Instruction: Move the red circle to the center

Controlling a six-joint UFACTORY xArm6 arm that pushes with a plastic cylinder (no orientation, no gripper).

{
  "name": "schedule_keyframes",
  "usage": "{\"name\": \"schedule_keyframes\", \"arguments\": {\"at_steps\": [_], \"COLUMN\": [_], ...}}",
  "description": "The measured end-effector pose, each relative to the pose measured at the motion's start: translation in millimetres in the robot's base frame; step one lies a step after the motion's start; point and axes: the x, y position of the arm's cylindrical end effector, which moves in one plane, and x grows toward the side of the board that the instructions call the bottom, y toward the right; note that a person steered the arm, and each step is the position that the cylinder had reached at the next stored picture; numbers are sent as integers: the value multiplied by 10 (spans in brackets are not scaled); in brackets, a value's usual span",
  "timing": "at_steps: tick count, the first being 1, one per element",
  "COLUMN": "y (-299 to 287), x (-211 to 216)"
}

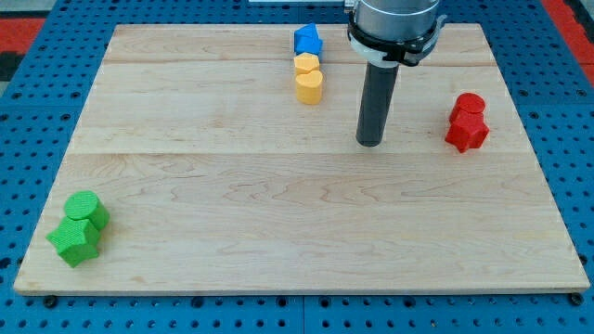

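Two red blocks touch near the desk's point(186, 186) right edge: red circle point(471, 104) above red star point(467, 134). No fingers here; my tip point(370, 142) stands well left. Risk, judged: a careless push drags both blocks.

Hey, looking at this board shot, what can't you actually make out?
- Arm above my tip: cut off by the view's top edge.
- Red circle and the red block below it: touching, join unclear.
- Green blocks: overlapping, shapes uncertain.
- Blue block: shape unclear, too small.
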Motion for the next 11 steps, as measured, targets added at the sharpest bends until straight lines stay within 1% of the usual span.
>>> {"name": "schedule_keyframes", "arguments": {"at_steps": [2,4,5,6,7,8,9,11], "y": [0,129,260,823,1692,2413,2573,2025], "x": [-43,-478,-830,-1073,-1081,-938,-498,-426]}}
